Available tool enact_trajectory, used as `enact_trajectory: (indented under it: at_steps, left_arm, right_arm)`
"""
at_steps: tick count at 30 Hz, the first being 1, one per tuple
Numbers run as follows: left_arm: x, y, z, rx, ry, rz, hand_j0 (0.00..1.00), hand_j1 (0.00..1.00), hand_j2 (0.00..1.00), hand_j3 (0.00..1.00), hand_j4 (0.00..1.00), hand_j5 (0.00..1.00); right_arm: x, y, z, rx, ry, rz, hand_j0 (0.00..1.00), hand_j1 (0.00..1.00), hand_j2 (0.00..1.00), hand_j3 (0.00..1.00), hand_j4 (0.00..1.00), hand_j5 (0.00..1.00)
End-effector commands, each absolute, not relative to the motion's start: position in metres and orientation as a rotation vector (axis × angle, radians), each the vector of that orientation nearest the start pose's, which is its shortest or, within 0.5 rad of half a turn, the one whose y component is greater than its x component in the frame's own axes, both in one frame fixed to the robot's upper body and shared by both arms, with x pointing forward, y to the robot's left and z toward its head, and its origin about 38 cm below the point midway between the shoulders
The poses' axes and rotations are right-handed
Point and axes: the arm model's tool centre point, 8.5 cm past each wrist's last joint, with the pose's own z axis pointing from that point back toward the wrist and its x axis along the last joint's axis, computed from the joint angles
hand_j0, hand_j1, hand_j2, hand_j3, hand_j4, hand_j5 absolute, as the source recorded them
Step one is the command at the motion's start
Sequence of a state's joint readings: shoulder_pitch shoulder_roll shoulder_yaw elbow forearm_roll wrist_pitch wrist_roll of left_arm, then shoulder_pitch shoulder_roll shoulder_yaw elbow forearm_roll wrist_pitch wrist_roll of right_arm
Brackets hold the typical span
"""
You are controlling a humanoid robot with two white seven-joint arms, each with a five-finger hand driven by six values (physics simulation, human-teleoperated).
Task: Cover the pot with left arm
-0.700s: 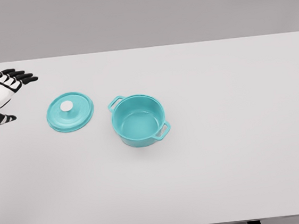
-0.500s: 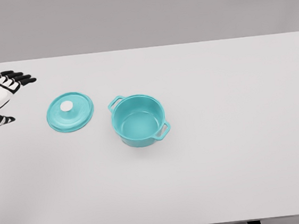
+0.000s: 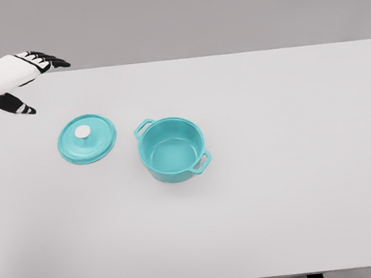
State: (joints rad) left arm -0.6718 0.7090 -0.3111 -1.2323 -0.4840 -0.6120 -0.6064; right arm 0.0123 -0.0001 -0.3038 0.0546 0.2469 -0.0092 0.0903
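White table (image 3: 280, 222) carrying the task objects. Nearest, the teal pot (image 3: 172, 149) stands upright and uncovered, two loop handles at its rim, interior empty. Just beside it, to the picture's left and apart from it, the matching teal lid (image 3: 86, 138) lies flat, white knob up, presumably so it can be grasped from above. Farthest, the left robot hand (image 3: 16, 76) hovers at the table's far-left corner, fingers spread, holding nothing; the lid is not yet grasped.

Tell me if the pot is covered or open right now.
Open. The pot shows its empty inside, and the lid lies flat on the table to its left.
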Motion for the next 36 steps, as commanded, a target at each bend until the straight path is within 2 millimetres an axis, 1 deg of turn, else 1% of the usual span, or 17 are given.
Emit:
enact_trajectory:
  at_steps: [1, 2, 3, 5, 7, 9, 10, 12, 13, 14, 17, 20, 26, 30, 36]
  left_arm:
    - [0.480, 0.354, 0.202, 0.457, -1.314, -1.850, 1.00, 1.00, 1.00, 1.00, 1.00, 1.00]
    - [0.480, 0.352, 0.201, 0.452, -1.318, -1.851, 1.00, 1.00, 1.00, 1.00, 1.00, 1.00]
    - [0.482, 0.346, 0.199, 0.439, -1.330, -1.849, 1.00, 1.00, 1.00, 1.00, 1.00, 1.00]
    - [0.483, 0.342, 0.196, 0.428, -1.335, -1.843, 1.00, 1.00, 1.00, 1.00, 1.00, 1.00]
    - [0.484, 0.336, 0.194, 0.415, -1.344, -1.841, 0.91, 0.91, 0.91, 0.91, 0.91, 0.91]
    - [0.485, 0.335, 0.193, 0.414, -1.346, -1.839, 0.91, 0.91, 0.91, 0.91, 0.91, 0.91]
    - [0.487, 0.334, 0.187, 0.398, -1.334, -1.832, 0.88, 0.88, 0.88, 0.88, 0.88, 0.88]
    - [0.489, 0.336, 0.182, 0.390, -1.318, -1.825, 0.87, 0.87, 0.87, 0.87, 0.87, 0.87]
    - [0.489, 0.333, 0.180, 0.384, -1.319, -1.826, 0.82, 0.82, 0.82, 0.82, 0.82, 0.82]
    - [0.489, 0.332, 0.178, 0.381, -1.316, -1.830, 0.81, 0.81, 0.81, 0.81, 0.81, 0.81]
    - [0.488, 0.331, 0.176, 0.374, -1.307, -1.836, 0.81, 0.81, 0.81, 0.81, 0.81, 0.81]
    - [0.487, 0.331, 0.168, 0.359, -1.288, -1.841, 0.81, 0.81, 0.81, 0.81, 0.81, 0.81]
    - [0.485, 0.333, 0.167, 0.359, -1.282, -1.842, 0.81, 0.81, 0.81, 0.81, 0.81, 0.81]
    - [0.486, 0.333, 0.167, 0.360, -1.283, -1.842, 0.79, 0.79, 0.79, 0.79, 0.79, 0.79]
    - [0.484, 0.332, 0.164, 0.355, -1.275, -1.850, 0.79, 0.79, 0.79, 0.79, 0.79, 0.79]
  right_arm:
    - [-0.025, -0.258, -0.261, 0.018, 0.051, -0.062, 1.00, 1.00, 1.00, 1.00, 1.00, 1.00]
    - [-0.024, -0.258, -0.261, 0.018, 0.049, -0.062, 1.00, 1.00, 1.00, 1.00, 1.00, 1.00]
    - [-0.025, -0.258, -0.261, 0.018, 0.051, -0.062, 1.00, 1.00, 1.00, 1.00, 1.00, 1.00]
    - [-0.025, -0.258, -0.261, 0.018, 0.051, -0.062, 1.00, 1.00, 1.00, 1.00, 1.00, 1.00]
    - [-0.024, -0.258, -0.261, 0.017, 0.049, -0.062, 1.00, 1.00, 1.00, 1.00, 1.00, 1.00]
    - [-0.024, -0.258, -0.261, 0.017, 0.049, -0.062, 1.00, 1.00, 1.00, 1.00, 1.00, 1.00]
    - [-0.025, -0.258, -0.261, 0.018, 0.051, -0.062, 1.00, 1.00, 1.00, 1.00, 1.00, 1.00]
    - [-0.025, -0.258, -0.261, 0.018, 0.051, -0.062, 1.00, 1.00, 1.00, 1.00, 1.00, 1.00]
    - [-0.024, -0.258, -0.261, 0.017, 0.049, -0.062, 1.00, 1.00, 1.00, 1.00, 1.00, 1.00]
    - [-0.025, -0.258, -0.261, 0.018, 0.051, -0.062, 1.00, 1.00, 1.00, 1.00, 1.00, 1.00]
    - [-0.024, -0.258, -0.261, 0.017, 0.049, -0.062, 1.00, 1.00, 1.00, 1.00, 1.00, 1.00]
    - [-0.024, -0.258, -0.261, 0.017, 0.049, -0.062, 1.00, 1.00, 1.00, 1.00, 1.00, 1.00]
    - [-0.024, -0.258, -0.261, 0.017, 0.049, -0.062, 1.00, 1.00, 1.00, 1.00, 1.00, 1.00]
    - [-0.025, -0.258, -0.261, 0.018, 0.051, -0.062, 1.00, 1.00, 1.00, 1.00, 1.00, 1.00]
    - [-0.025, -0.258, -0.261, 0.018, 0.051, -0.062, 1.00, 1.00, 1.00, 1.00, 1.00, 1.00]
